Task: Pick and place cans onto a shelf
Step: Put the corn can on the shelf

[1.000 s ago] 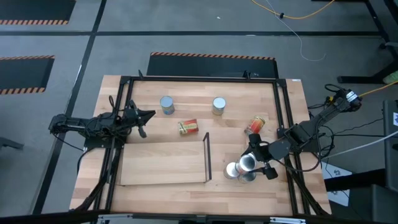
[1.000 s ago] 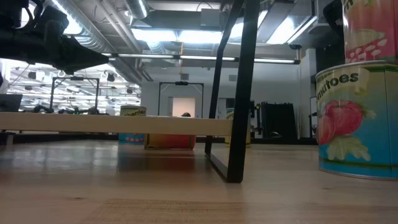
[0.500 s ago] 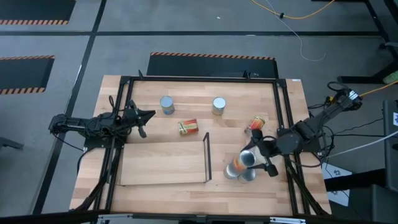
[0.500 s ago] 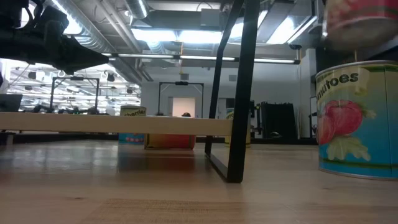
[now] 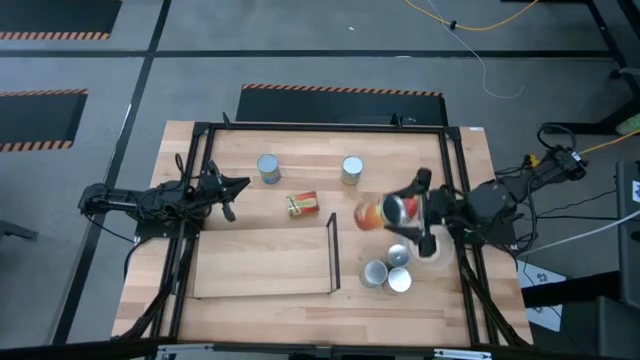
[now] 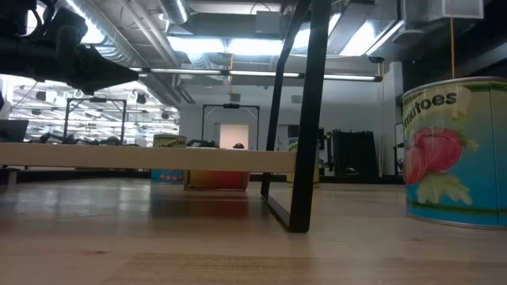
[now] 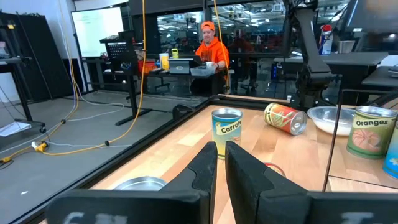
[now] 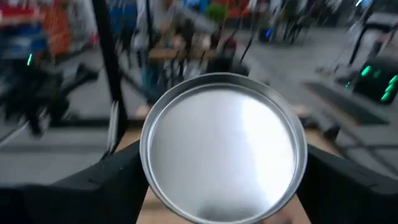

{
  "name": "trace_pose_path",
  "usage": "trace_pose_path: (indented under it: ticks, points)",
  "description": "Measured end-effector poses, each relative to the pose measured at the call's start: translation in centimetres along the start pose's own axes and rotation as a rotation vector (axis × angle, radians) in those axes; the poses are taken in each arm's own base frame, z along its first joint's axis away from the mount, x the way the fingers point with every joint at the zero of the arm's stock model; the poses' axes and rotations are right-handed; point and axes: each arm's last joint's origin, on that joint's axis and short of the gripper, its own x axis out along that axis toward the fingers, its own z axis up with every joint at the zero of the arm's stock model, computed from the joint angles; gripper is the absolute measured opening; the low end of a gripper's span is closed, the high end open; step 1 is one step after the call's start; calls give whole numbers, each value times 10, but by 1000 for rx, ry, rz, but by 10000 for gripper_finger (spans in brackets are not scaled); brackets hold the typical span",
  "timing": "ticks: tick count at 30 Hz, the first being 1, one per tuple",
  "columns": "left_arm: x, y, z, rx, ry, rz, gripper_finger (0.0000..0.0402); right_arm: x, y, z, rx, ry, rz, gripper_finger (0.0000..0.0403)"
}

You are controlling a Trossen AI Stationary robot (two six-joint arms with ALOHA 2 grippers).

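Observation:
My right gripper [image 5: 408,211] is shut on a red-and-yellow can [image 5: 382,212], held on its side above the table, right of the shelf's black frame [image 5: 333,252]. The can's silvery end [image 8: 224,146] fills the right wrist view. The shelf's pale board [image 5: 262,262] lies at the near middle. Two cans [image 5: 268,167] [image 5: 351,169] stand at the far middle, and a red can [image 5: 302,204] lies on its side between them. Three cans [image 5: 373,273] stand near right. My left gripper [image 5: 238,185] is shut and empty at the left. My right gripper pinches the can's round side between its two fingers [image 8: 109,180], one on each side, at the end by its silvery flat face [image 8: 186,186]. The fingers come about level from the table's right. The can lies on its side, lifted clear of the table and the other cans.
A beige dish [image 5: 434,250] sits under my right arm. In the left wrist view, a carrots can [image 7: 226,129], a lying can [image 7: 286,118] and an oranges can [image 7: 371,130] show. A tomatoes can [image 6: 455,150] stands close in the low view. A person sits beyond the table.
My right gripper has lifted the can off the cluster of cans at the near right and carried it up and toward the far edge. The can has tipped from upright onto its side. In the low view it has risen out of sight above the tomatoes can.

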Motion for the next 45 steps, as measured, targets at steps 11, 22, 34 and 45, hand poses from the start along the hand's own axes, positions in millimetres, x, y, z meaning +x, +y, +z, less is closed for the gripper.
trace_pose_path:
  ticks: [11, 22, 34, 45]
  points:
    - [0, 0, 0, 0, 0, 0, 27, 49, -22, 12, 74, -234, 23, 341]
    - [0, 0, 0, 0, 0, 0, 27, 119, -27, 9, 98, -156, 38, 341]
    - [0, 0, 0, 0, 0, 4, 27, 194, -14, -22, 102, -34, 26, 341]
    - [0, 0, 0, -1, 0, 0, 27, 233, -11, -71, 182, 181, -12, 341]
